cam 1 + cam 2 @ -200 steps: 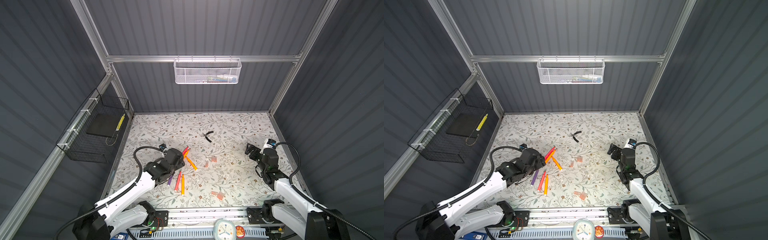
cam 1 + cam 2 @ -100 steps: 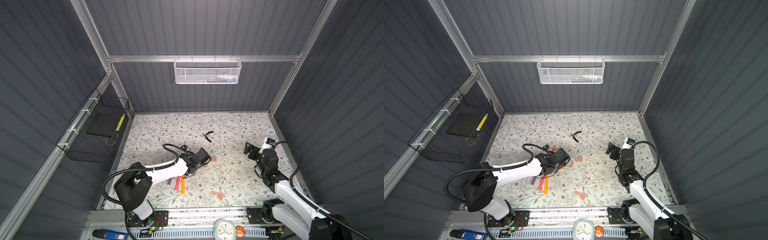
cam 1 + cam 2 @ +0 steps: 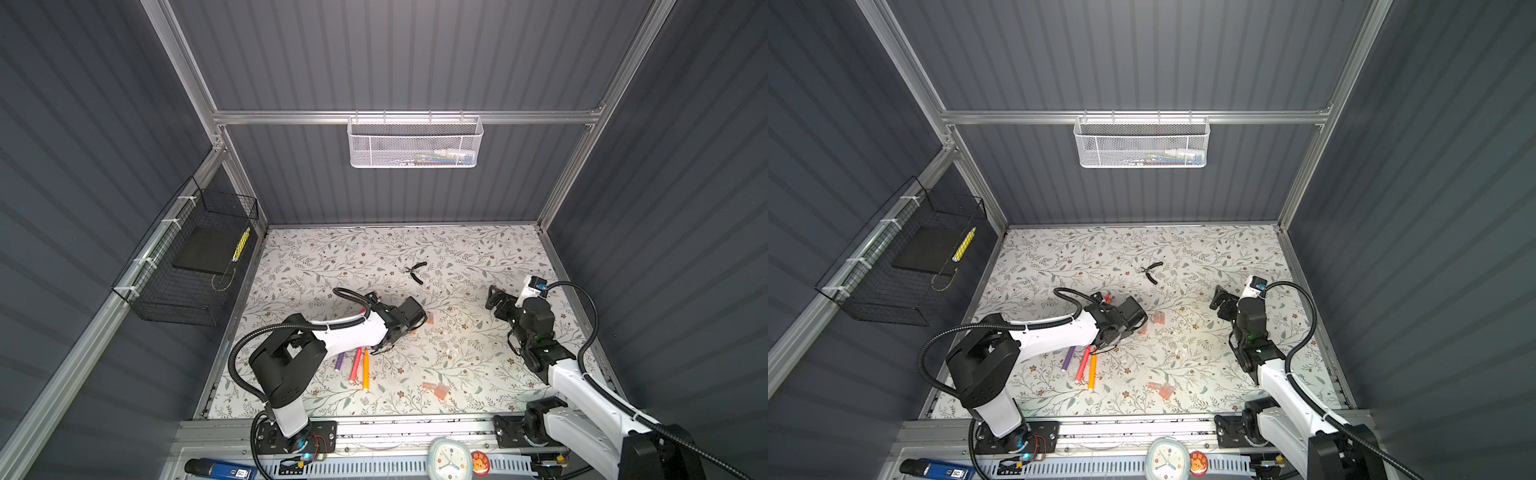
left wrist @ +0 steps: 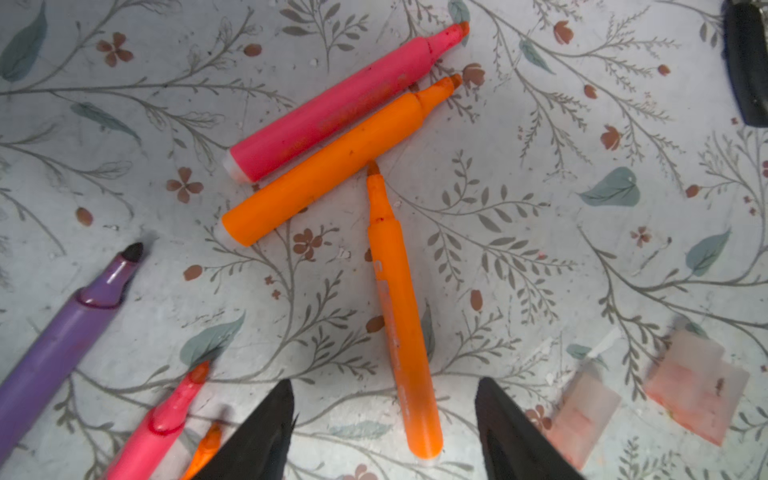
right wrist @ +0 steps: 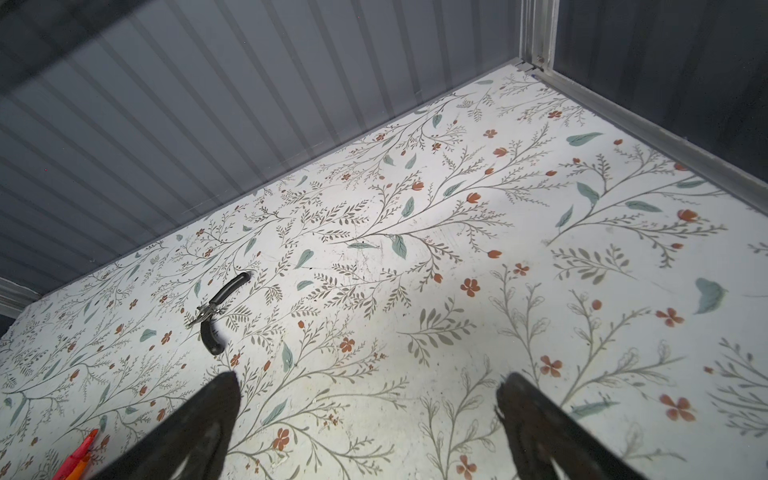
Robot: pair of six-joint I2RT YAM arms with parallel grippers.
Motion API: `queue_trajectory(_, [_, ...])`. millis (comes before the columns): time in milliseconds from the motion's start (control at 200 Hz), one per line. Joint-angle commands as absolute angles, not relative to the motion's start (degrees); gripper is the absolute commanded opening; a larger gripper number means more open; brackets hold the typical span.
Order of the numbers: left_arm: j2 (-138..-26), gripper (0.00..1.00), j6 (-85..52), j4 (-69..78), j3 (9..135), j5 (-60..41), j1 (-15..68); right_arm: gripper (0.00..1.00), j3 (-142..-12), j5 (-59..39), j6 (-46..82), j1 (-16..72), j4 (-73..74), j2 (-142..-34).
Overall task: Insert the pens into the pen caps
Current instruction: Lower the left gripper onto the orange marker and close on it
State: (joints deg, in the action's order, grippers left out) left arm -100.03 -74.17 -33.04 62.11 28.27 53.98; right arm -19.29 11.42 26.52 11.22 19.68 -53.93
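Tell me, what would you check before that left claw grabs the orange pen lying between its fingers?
1. Is the left gripper open: ok, jaws apart.
2. Is the orange pen between the jaws: ok, its blunt end lies there.
3. Is it clear of neighbours: not ok, its tip appears to touch a second orange pen.
4. Is its tip bare: ok.
5. Are caps nearby: ok, two lie beside the gripper.
6. Is the right gripper open and empty: ok.
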Motion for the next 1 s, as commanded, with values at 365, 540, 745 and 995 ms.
queue_trajectory(365, [-106.6,0.65,-73.8,-36.8,67.8,29.8,54.1,0.99,-19.6,12.5,25.6,11.8,19.8,-54.0])
queue_trajectory(540, [-108.7,0.6,-73.7,-38.8,70.0,30.8,54.0,0.99,-19.6,12.6,25.6,11.9,19.8,-54.0])
queue_trajectory(745, [-110.5,0.56,-74.6,-40.1,70.6,30.3,54.0,0.99,-19.7,12.6,25.5,12.0,19.7,-54.1])
queue_trajectory(995, [-111.2,0.51,-76.0,-40.6,69.7,30.2,54.0,0.99,-19.5,12.8,25.5,12.0,19.8,-53.9])
